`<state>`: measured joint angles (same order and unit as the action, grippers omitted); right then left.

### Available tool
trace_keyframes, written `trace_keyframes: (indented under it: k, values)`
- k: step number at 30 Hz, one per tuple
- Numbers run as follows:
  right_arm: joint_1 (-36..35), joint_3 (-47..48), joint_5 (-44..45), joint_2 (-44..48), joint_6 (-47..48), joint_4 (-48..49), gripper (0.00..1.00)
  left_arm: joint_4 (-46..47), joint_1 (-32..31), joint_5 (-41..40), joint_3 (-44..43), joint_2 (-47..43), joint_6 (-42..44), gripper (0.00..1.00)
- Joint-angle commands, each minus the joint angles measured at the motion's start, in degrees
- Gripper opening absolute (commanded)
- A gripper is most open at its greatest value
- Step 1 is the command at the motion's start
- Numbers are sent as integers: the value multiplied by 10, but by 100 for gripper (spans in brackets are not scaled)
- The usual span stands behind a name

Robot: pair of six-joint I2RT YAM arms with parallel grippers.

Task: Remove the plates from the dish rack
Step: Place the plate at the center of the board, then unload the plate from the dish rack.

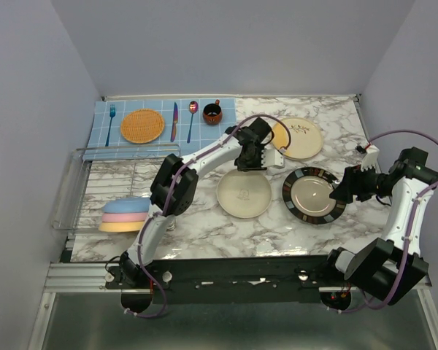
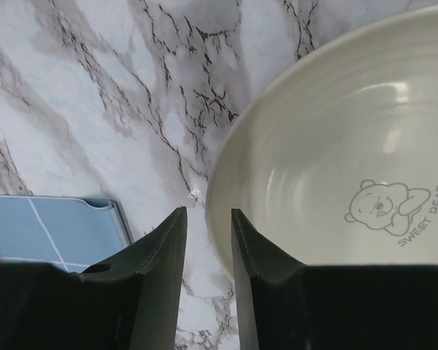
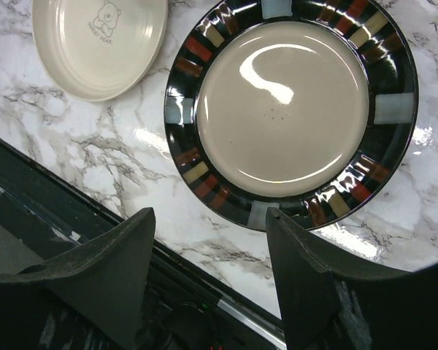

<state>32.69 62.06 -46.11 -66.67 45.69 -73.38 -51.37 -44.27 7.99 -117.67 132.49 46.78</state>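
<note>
At the far left, the dish rack (image 1: pixel 102 186) is running along the table's (image 1: pixel 204 230) left edge. Three plates are standing on edge in a row at its near end: the blue plate (image 1: pixel 129 204) farthest, the pink plate (image 1: pixel 122 216) next to it, the yellow-orange plate (image 1: pixel 120 227) nearest. Behind the rack, the blue checked placemat (image 1: pixel 157 142) is taking up the far-left corner.

The left gripper (image 2: pixel 206 215) is hanging over bare marble at the far rim of the cream bear plate (image 2: pixel 350 160). Its fingers are standing a narrow gap apart, with nothing between them. A corner of the placemat is showing near the left finger.

Beyond the cream bear plate, the twig plate (image 1: pixel 301 138) is lying near the far edge. To its near right, the black-rimmed plate (image 3: pixel 292 109) is sitting flat, just beside the cream bear plate but not touching it. A strip of open marble is separating it from the table's near edge.

The right gripper (image 3: pixel 212 215) is hovering at that plate's right rim, with its fingers spread wide and holding nothing. Open marble is lying between the plate and the table's right edge.
</note>
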Motion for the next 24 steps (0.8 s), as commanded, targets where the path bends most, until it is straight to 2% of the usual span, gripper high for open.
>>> trace_keyframes:
  k: [1,11,13,15,16,19,20,24]
  values:
    - [-2,-5,-14,6,3,7,71,46,-5,-15,45,-76,-13,40]
    - [-2,-5,-28,8,-2,12,71,57,-2,-31,88,-252,-28,45]
    - [-2,-5,-31,8,-1,12,71,46,2,-48,103,-283,-15,49]
    - [-2,-5,-35,7,0,11,71,18,11,-74,139,-332,9,53]
    - [-2,-6,-36,7,2,12,71,10,12,-115,156,-350,17,54]
    - [-2,-9,-38,5,2,18,71,-7,15,-163,253,-447,49,62]
    - [-2,-10,-40,1,0,19,71,2,16,-183,308,-506,56,63]
    - [-3,-1,-54,-26,-2,19,72,-28,19,-218,398,-607,71,64]
